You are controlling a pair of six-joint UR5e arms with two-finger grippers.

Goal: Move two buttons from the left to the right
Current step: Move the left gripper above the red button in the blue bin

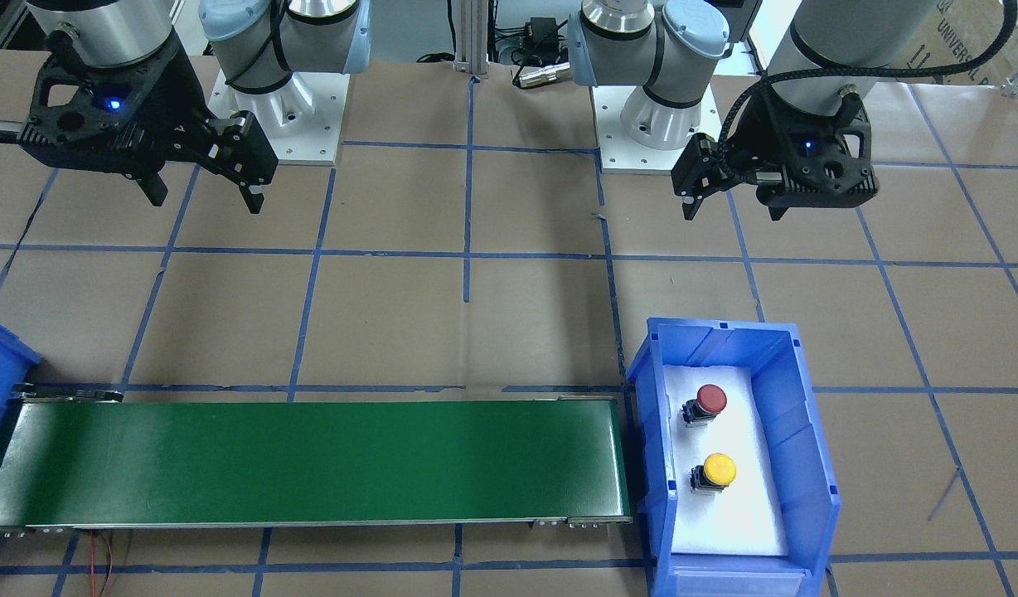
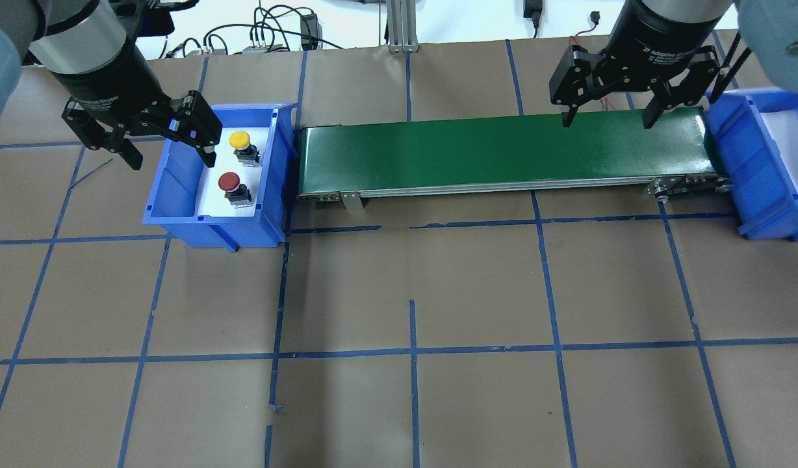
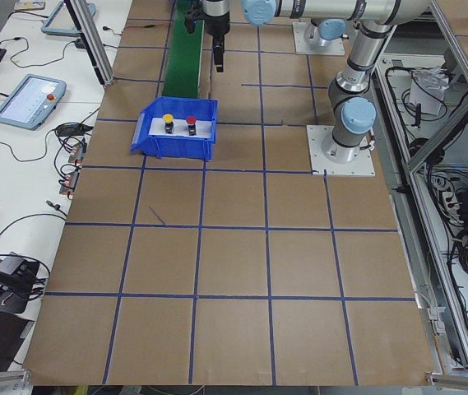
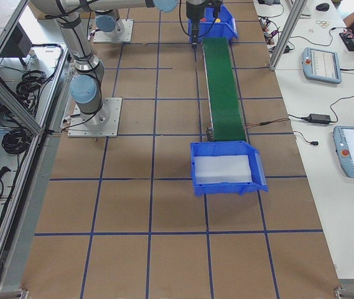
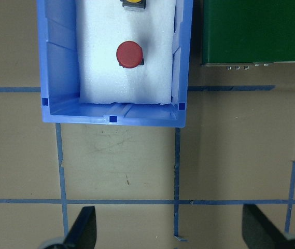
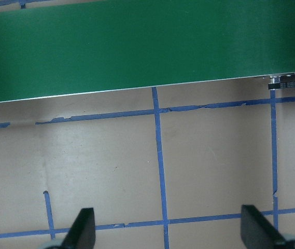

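Red button (image 2: 229, 182) and yellow button (image 2: 239, 138) sit in the left bin (image 2: 178, 192); left claw (image 2: 173, 160) and right claw (image 2: 608, 123) both spread wide.

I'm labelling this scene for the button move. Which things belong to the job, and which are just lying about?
Job: red button, yellow button, left bin holding them, belt, right bin (likely the goal), left gripper, right gripper, both open.
Lying about: pendants, power adapter beside the table.

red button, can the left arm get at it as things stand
Probably yes: the red button sits uncovered in the open-topped blue bin, apart from the yellow button, with the open left pincer nearby.
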